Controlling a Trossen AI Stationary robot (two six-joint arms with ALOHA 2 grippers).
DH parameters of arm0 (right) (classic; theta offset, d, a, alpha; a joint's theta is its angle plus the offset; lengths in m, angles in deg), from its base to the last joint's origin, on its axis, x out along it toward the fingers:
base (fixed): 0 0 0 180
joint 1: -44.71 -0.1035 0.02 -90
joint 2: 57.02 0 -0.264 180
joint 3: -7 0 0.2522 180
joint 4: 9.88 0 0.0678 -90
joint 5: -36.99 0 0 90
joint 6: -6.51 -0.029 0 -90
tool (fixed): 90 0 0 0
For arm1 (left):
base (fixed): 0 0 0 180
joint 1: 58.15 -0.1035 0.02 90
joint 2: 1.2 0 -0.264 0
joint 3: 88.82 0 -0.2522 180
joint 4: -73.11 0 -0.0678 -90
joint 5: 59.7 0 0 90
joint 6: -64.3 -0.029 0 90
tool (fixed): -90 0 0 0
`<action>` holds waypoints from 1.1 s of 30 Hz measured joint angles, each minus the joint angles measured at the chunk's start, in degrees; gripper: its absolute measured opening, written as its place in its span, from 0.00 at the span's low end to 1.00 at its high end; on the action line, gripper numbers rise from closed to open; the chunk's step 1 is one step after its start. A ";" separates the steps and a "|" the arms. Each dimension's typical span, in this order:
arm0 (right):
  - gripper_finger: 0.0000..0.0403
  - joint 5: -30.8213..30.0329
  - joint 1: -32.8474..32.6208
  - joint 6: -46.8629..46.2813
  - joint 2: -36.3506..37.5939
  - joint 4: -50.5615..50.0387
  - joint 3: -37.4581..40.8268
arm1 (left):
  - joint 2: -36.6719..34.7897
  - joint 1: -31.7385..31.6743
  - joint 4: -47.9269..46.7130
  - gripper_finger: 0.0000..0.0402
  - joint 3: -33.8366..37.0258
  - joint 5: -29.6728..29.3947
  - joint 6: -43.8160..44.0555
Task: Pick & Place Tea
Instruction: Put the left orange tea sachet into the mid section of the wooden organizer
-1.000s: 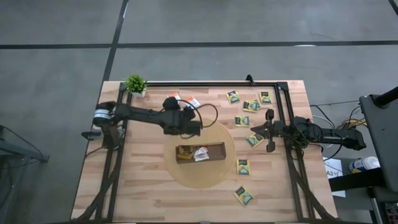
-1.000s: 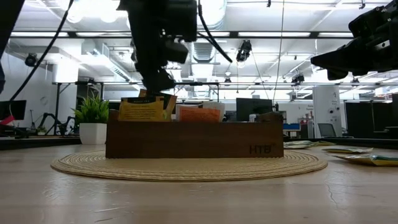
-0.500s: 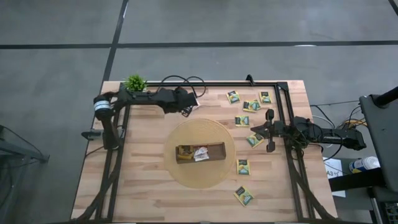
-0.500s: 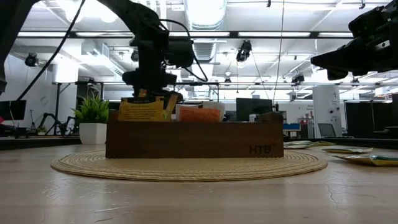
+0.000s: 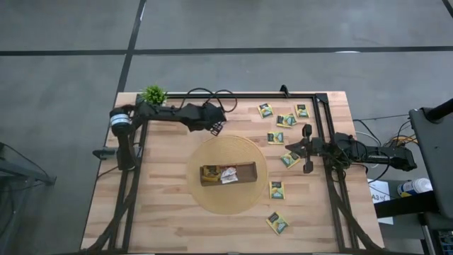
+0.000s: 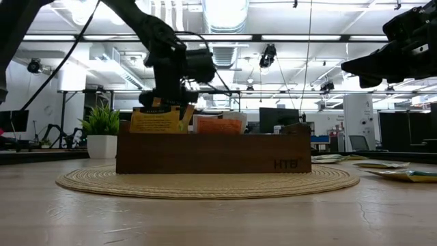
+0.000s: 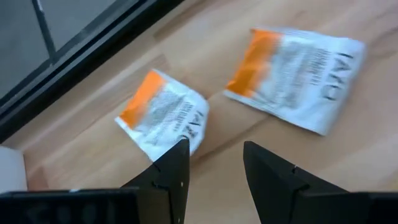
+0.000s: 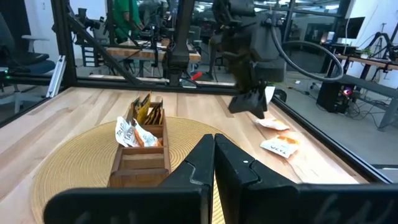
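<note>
Left gripper (image 7: 214,163), jaws apart and empty, hovers over two orange-and-white sachets (image 7: 163,113) beyond the tray (image 5: 228,173), lining up my next pick. Right gripper (image 8: 213,155) idles clenched beside the tray.

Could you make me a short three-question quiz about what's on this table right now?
1. True or false: the left gripper holds a tea sachet.
2. Where does the wooden tray stand? A) bare table B) round woven mat C) beside the potted plant
3. Fill in: the right gripper's fingers are ____.

Key: 1 false, it hangs open above two white-and-orange sachets; 2 B; 3 shut.
</note>
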 joint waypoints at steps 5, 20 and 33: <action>0.02 -0.04 0.02 0.00 -0.02 0.02 0.01 | 0.59 -1.76 1.70 0.36 0.30 1.98 -0.55; 0.02 -0.02 0.02 0.00 -0.02 0.00 0.01 | 2.59 -5.55 3.83 0.36 0.30 5.15 -2.15; 0.02 -0.02 0.02 0.00 -0.02 0.00 0.00 | 2.59 -6.17 4.27 0.35 0.50 6.55 -2.33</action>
